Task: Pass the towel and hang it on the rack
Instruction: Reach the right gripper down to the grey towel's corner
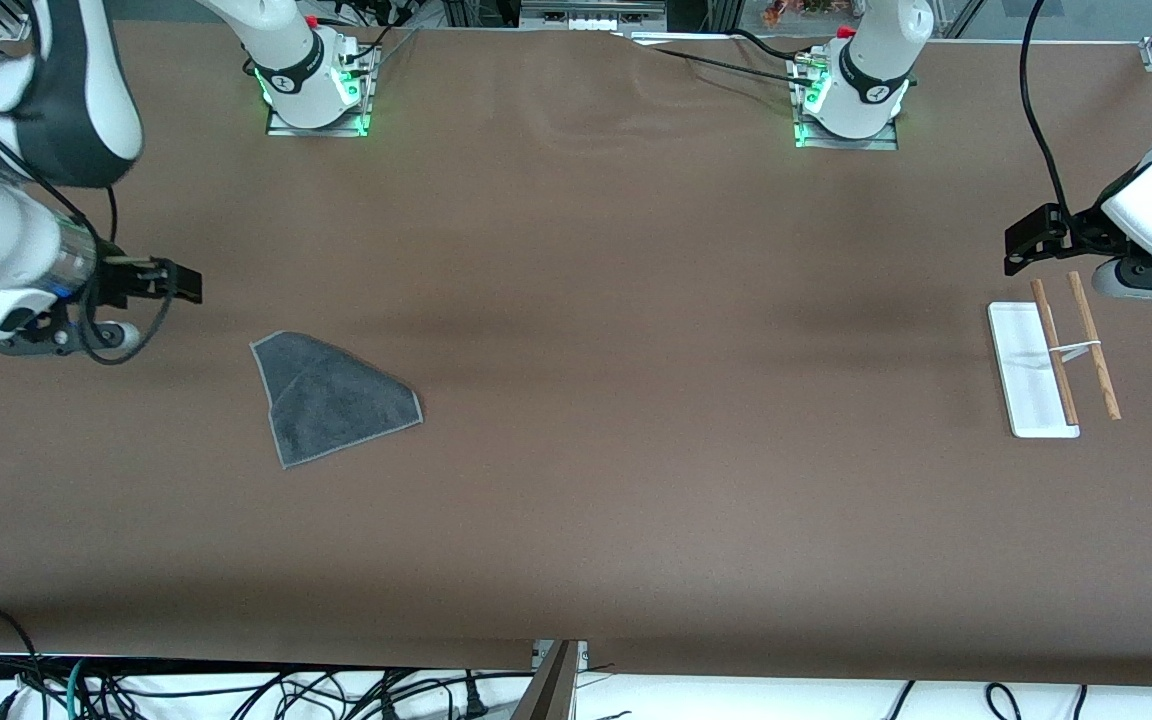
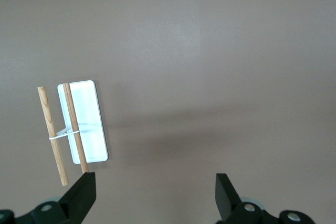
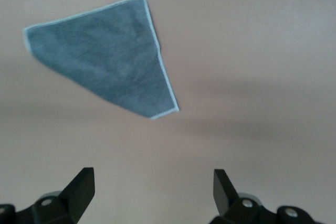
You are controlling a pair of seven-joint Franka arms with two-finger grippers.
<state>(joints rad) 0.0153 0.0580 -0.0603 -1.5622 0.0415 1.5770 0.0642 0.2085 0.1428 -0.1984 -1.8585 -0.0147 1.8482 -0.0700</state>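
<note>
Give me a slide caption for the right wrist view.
Open right hand above the brown table, small dark grey towel lying flat ahead.

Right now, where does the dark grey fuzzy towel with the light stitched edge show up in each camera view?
Front view: the dark grey fuzzy towel lies flat on the brown table, toward the right arm's end.
Left wrist view: not in it; only the white-based rack with two wooden rods shows.
Right wrist view: the towel fills the upper part.
Shared landmark: its light stitched edge, seen in the front and right wrist views.
</note>
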